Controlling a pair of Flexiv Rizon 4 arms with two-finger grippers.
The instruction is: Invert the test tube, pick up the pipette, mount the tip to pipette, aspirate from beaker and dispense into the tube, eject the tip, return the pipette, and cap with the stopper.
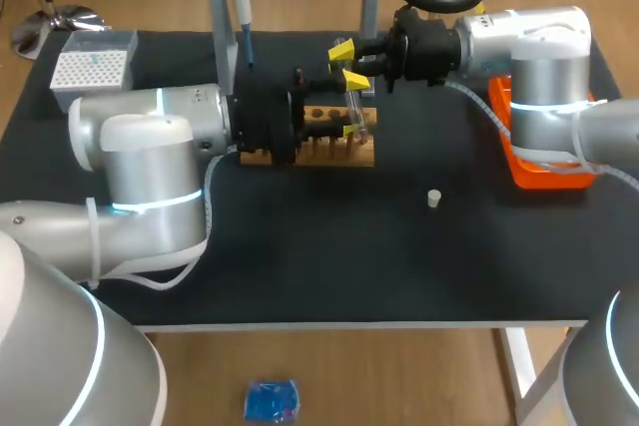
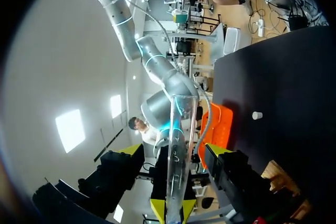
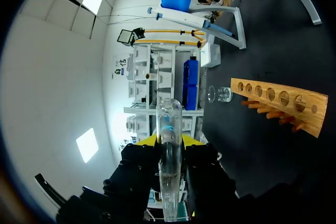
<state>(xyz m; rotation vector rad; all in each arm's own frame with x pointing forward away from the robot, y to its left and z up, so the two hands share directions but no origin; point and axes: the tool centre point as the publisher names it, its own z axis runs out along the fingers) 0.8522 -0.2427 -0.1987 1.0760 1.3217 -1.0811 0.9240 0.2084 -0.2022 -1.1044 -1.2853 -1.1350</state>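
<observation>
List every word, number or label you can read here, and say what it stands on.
No text can be read.
Test tube: faint bluish marks, too blurred to read.
Tip box, wooden rack, orange tray: no print visible.

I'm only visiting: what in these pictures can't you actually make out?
Orange tray: head view, the right arm covers its inside.
Beaker: right wrist view, too small to tell whether it holds liquid.
Pipette: head view, its top is cut off by the edge.
Rack: head view, the left arm hides one end.
</observation>
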